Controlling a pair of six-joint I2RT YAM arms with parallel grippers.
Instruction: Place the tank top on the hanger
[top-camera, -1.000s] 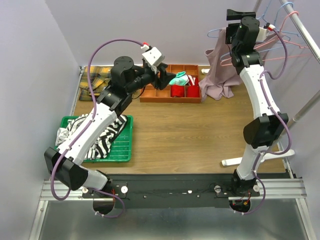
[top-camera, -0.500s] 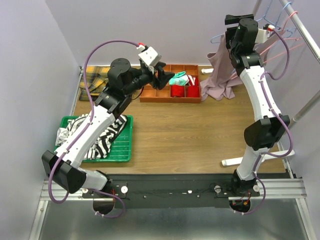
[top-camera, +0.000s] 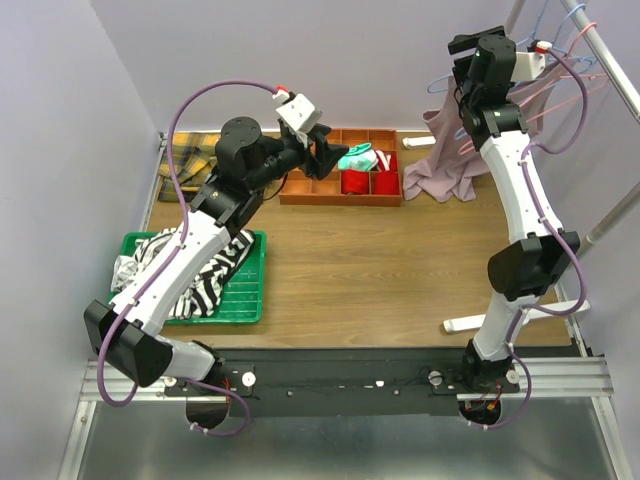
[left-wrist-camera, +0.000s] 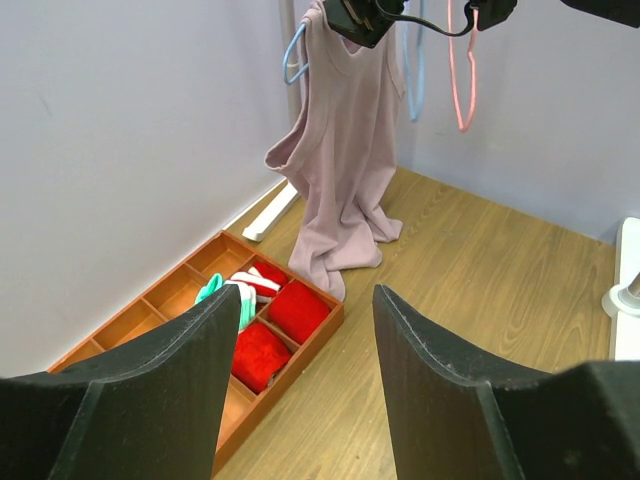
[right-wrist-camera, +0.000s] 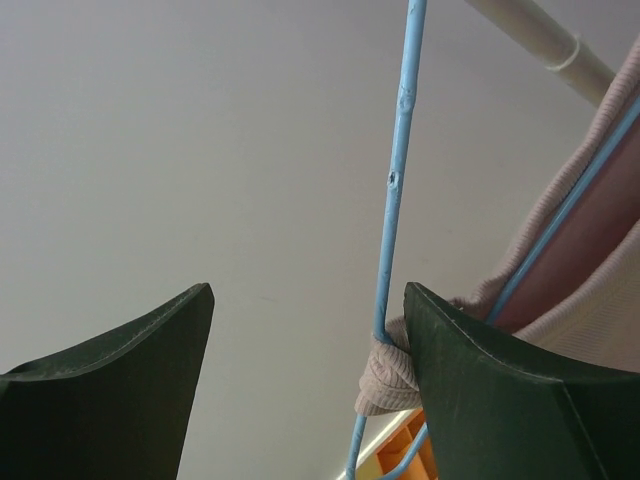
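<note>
The mauve-pink tank top (top-camera: 440, 150) hangs from a light-blue wire hanger (top-camera: 438, 80) at the back right, with its hem pooled on the table. In the left wrist view the tank top (left-wrist-camera: 345, 130) hangs from the hanger (left-wrist-camera: 293, 55) below my right gripper. My right gripper (top-camera: 470, 45) is raised at the hanger's top. In the right wrist view it (right-wrist-camera: 308, 300) is open, with the hanger's wire (right-wrist-camera: 395, 180) between the jaws, close to the right finger, and a bunched strap (right-wrist-camera: 385, 375) wrapped on the wire. My left gripper (top-camera: 328, 150) (left-wrist-camera: 307, 295) is open and empty above the orange tray.
An orange divided tray (top-camera: 340, 198) with red and teal cloths stands at the back. A green tray (top-camera: 250, 300) holds the striped garment (top-camera: 190, 270). Yellow plaid cloth (top-camera: 190, 160) lies at the back left. The rack pole (top-camera: 600, 50) carries pink hangers (top-camera: 575, 90); its white foot (top-camera: 500, 318) lies at the right.
My right gripper has shifted slightly down and sideways with the hanger, and the tank top has swung right with it. My left arm has turned a little.
</note>
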